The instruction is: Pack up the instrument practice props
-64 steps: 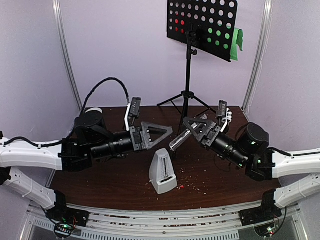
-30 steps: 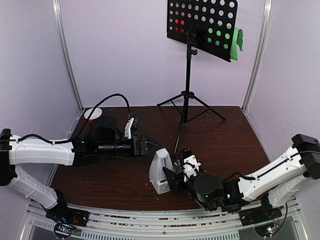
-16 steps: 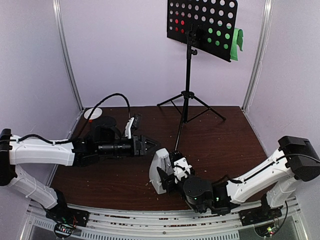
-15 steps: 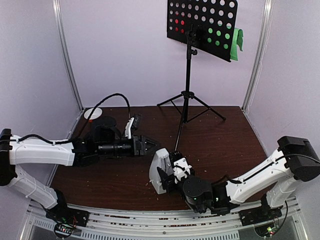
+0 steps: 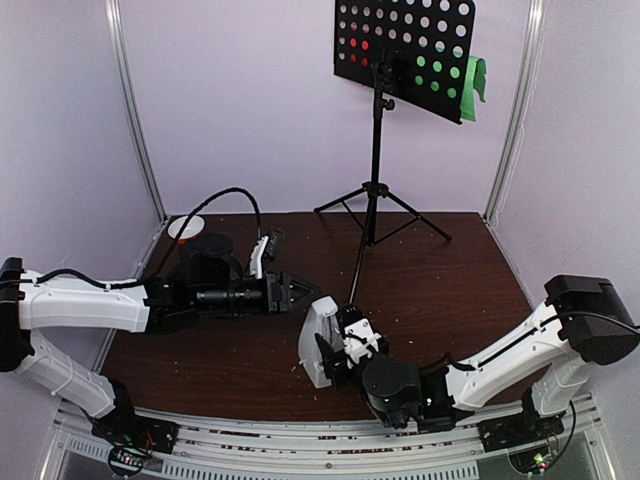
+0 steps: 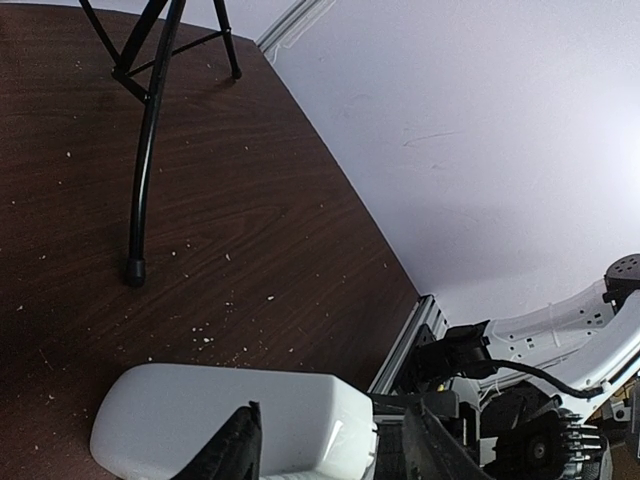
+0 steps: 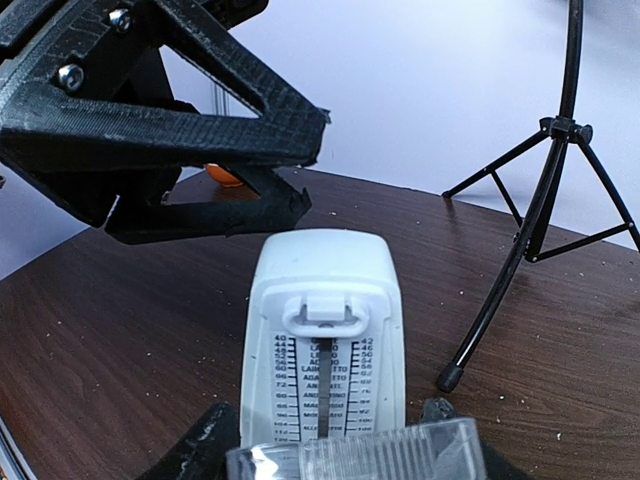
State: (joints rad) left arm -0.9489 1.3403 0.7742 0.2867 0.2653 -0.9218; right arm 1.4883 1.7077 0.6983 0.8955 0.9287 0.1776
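The metronome looks light, hard and slippery, so I would hold its narrow top. My right gripper grasps the clear cover at the frame bottom. The left gripper is open and holds nothing.

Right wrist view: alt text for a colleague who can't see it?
A white metronome stands centre, tempo scale facing the camera, the right claw holding the clear cover low in front. The left claw, jaws open, hangs beside its top; the music stand's tripod legs stand at right.
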